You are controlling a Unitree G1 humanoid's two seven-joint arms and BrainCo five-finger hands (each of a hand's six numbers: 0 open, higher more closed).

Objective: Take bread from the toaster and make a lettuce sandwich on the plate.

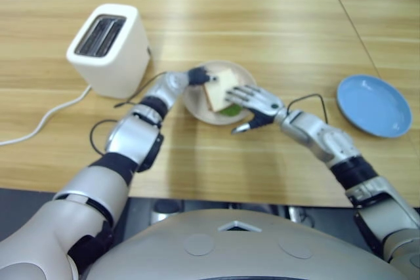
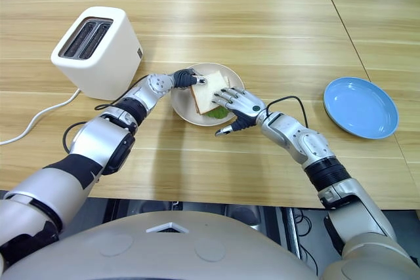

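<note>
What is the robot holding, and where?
Its left hand grips the bread slice by its upper left edge; the right hand rests open against its other side.

Left hand (image 2: 186, 80) pinches bread (image 2: 205, 98), right hand (image 2: 241, 105) atop.

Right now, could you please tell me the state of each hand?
Left hand: shut on the bread slice.
Right hand: open, holding nothing.

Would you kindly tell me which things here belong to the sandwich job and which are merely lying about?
Job in hand: toaster, bread, lettuce, cream plate.
Lying about: blue plate, white cord.
</note>
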